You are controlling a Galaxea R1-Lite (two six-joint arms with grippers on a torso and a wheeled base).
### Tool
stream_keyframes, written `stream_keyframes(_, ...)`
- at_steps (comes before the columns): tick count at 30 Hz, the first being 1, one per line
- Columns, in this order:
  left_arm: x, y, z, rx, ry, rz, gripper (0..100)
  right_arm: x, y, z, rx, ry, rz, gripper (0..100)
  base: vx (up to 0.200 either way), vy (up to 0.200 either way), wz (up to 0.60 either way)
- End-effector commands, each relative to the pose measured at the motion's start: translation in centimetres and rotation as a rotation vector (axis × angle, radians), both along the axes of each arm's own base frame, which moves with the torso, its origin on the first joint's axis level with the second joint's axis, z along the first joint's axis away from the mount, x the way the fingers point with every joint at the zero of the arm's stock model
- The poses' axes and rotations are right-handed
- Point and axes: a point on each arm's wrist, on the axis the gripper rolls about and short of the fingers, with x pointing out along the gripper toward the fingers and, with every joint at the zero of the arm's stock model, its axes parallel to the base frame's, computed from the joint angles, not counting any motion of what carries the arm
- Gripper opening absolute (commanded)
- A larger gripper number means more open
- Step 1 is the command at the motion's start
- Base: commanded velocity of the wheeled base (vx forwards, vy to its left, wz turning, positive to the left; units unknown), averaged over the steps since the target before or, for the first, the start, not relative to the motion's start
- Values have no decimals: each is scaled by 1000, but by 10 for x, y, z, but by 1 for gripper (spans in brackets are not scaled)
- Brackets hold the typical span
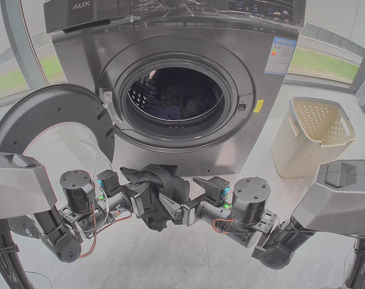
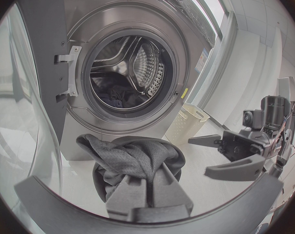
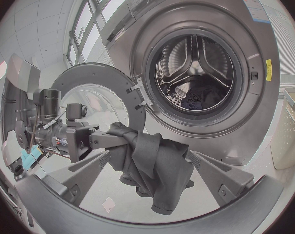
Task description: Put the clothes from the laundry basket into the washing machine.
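Observation:
A dark grey garment (image 1: 166,185) hangs bunched in front of the washing machine (image 1: 246,141), below its open round mouth. My left gripper (image 1: 148,195) is shut on the garment (image 2: 131,156); its closed fingers (image 2: 128,192) pinch the cloth. My right gripper (image 1: 176,187) stands open, with its fingers wide apart on either side of the hanging garment (image 3: 157,166) and not clamped on it. Dark clothes (image 1: 186,97) lie inside the drum. The cream laundry basket (image 1: 315,137) stands on the floor to the right of the machine, and I see nothing inside it.
The machine's round door (image 1: 50,113) is swung fully open to the left, close beside my left arm. Pale floor stretches under both arms. Windows run behind the machine.

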Motion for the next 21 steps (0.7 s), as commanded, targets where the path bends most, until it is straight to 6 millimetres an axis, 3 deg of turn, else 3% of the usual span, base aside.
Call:
stream_keyframes(1,1,-1,3,-7,-12,-1,0,9,5,-18,-25,21,-10,100,0,0,0)
stream_keyframes(10,1,-3,6,-12,-26,-7,0,30,14,-25,-4,-5,-33,100,0,0,0)
stream_keyframes(11,1,-3,6,-11,-28,-7,0,32,14,-26,-5,-4,-38,0,0,0,0)
stream_keyframes(21,4,-2,8,-16,-34,-1,0,47,-1,-18,20,-29,-104,0,0,0,0)
